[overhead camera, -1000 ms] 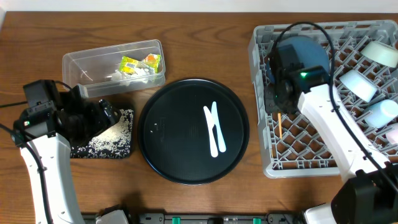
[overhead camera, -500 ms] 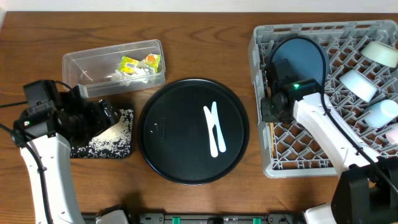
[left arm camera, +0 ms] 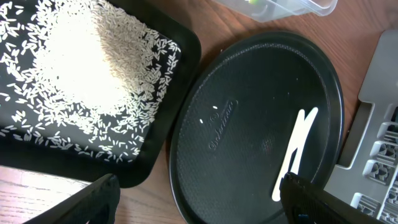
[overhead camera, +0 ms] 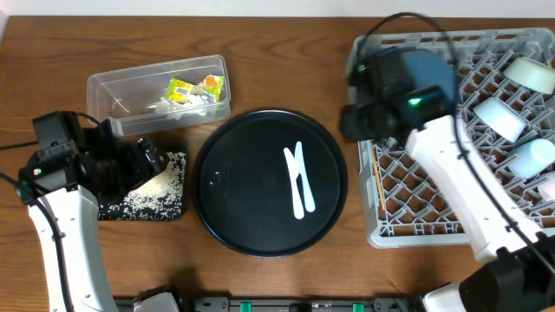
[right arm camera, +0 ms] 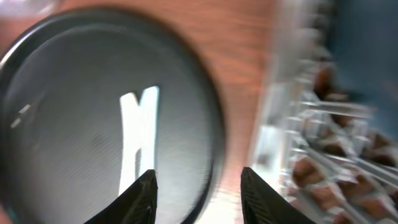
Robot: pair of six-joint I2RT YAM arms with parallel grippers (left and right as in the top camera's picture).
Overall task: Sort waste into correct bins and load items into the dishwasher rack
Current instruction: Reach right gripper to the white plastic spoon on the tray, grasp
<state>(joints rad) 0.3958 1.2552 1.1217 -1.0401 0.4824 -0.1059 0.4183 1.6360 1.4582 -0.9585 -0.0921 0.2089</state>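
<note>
**At the Rack's Left Edge, an Empty Right Claw**

On the right side of the table sat the grey dishwasher rack (overhead camera: pixel 434 227). The dark-blue bowl (overhead camera: pixel 436 71) was at its back-left corner, partly hidden by the right arm. At the table's middle lay the round black tray (overhead camera: pixel 251 199), just beside the rack.

To the left, the clear tub (overhead camera: pixel 113 91) stood behind the shallow black tray (overhead camera: pixel 178 214). That tray sat just beside the round one.

The right gripper (right arm camera: pixel 199 193) hung above the rack's left edge and the round tray's right rim. Its wrist view was blurred, yet the 2 fingers showed apart, partway open, with nothing between them. The left gripper (left arm camera: pixel 199 202) hovered over the shallow tray's right end. Its fingers were spread wide and it was also empty.

4 pale cups (overhead camera: pixel 499 117) rested along the rack's right side. The white knives (overhead camera: pixel 299 180) lay on the round tray, right of its centre, and read as 2 slim strips meeting at one end. 1 wooden chopstick (overhead camera: pixel 379 186) lay inside the rack along its left wall.

Yellow-green wrappers (overhead camera: pixel 182 88) sat in the tub with a white tissue (overhead camera: pixel 198 102) beside them. Rice grains (left arm camera: pixel 81 68) were heaped and scattered in the shallow tray.
</note>
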